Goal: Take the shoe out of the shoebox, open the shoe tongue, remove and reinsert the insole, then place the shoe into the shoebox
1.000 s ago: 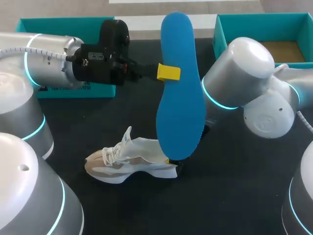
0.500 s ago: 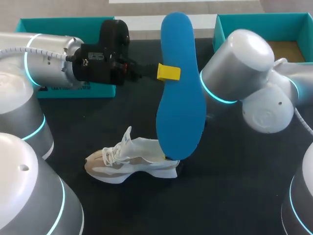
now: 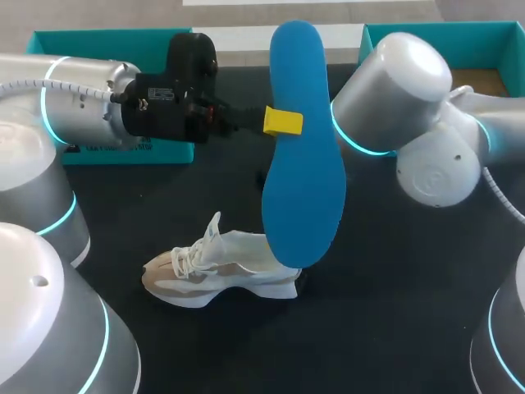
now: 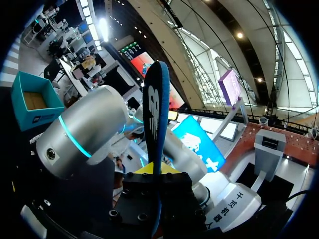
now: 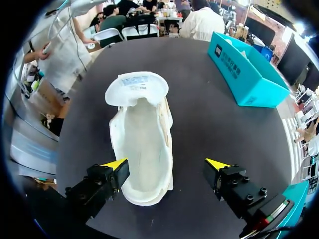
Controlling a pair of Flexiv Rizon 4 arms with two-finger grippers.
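Black table carrying all items. Left arm enters over the far left of the table; right arm enters from the far right and bends down toward the centre. An open teal shoebox with a brown floor stands at the far right corner. A second box, also teal, stands at the far left, partly behind the left arm. The blue insole stands upright in the air above mid-table, and in the head view its lower end overlaps the heel of the shoe. The white shoe rests on its sole near the table's centre, well apart from both boxes. In the right wrist view the shoe gapes open, tongue folded forward. Left gripper is clamped across the insole at mid-length, a yellow tip on either face. Right gripper is spread wide and holds nothing, its fingers on either side of the heel.
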